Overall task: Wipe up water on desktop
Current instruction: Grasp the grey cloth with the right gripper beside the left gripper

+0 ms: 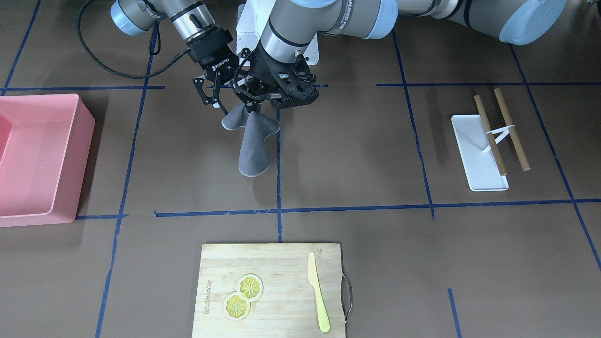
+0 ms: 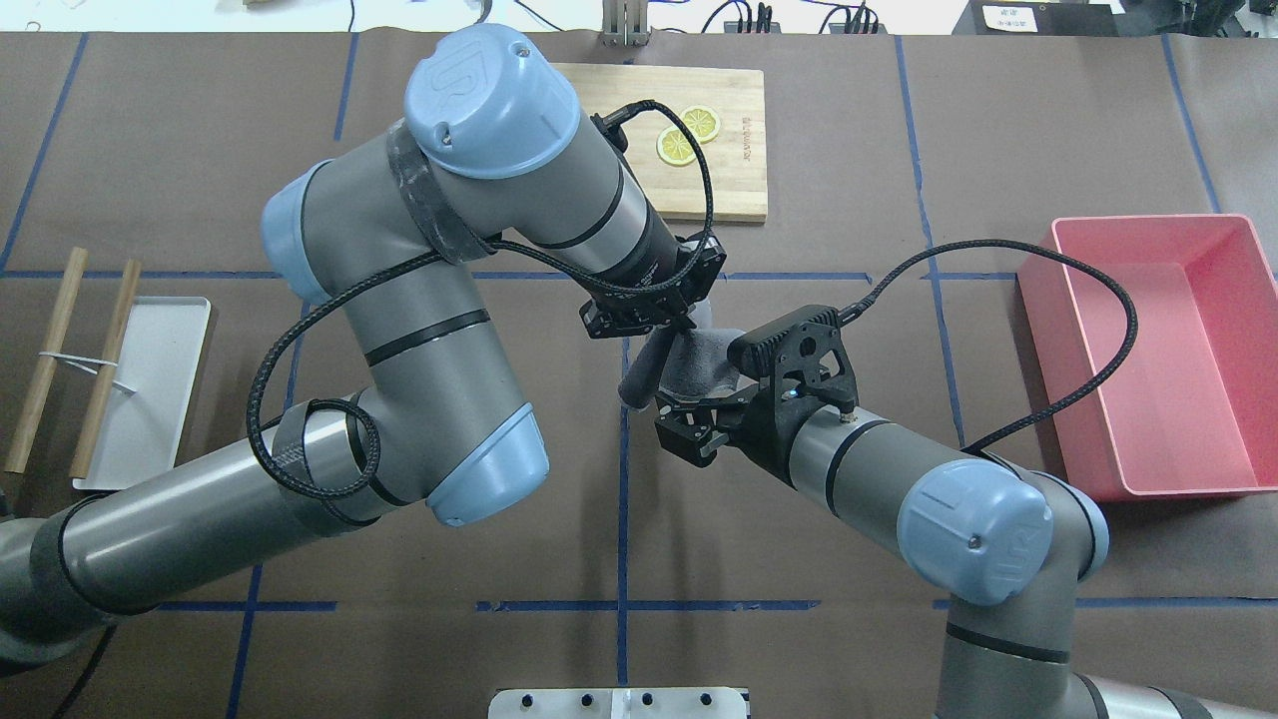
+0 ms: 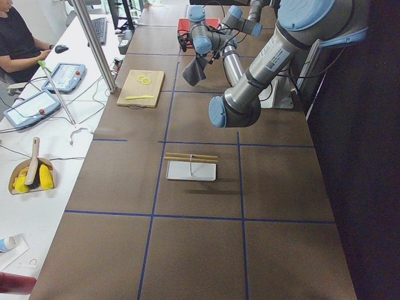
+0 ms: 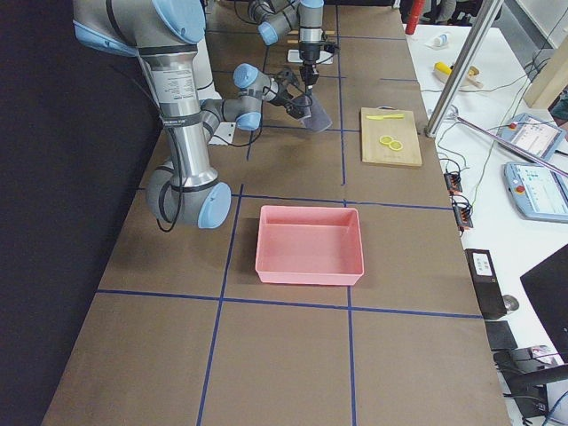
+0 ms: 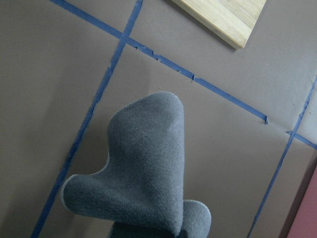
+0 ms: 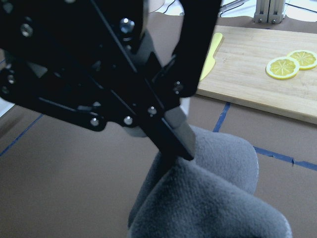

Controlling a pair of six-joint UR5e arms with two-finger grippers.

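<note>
A grey cloth hangs in the air over the dark-brown desktop, near a blue tape crossing. My left gripper is shut on the cloth's top edge; the cloth droops below it in the left wrist view. My right gripper is at the cloth's upper lobe with its jaws spread and the lobe between them. The right wrist view shows the cloth close up, pinched by a finger of the left gripper. I see no water on the desktop.
A pink bin stands on the robot's right side. A bamboo cutting board with two lemon slices and a yellow knife lies on the far side. A white tray with two wooden sticks lies on the robot's left.
</note>
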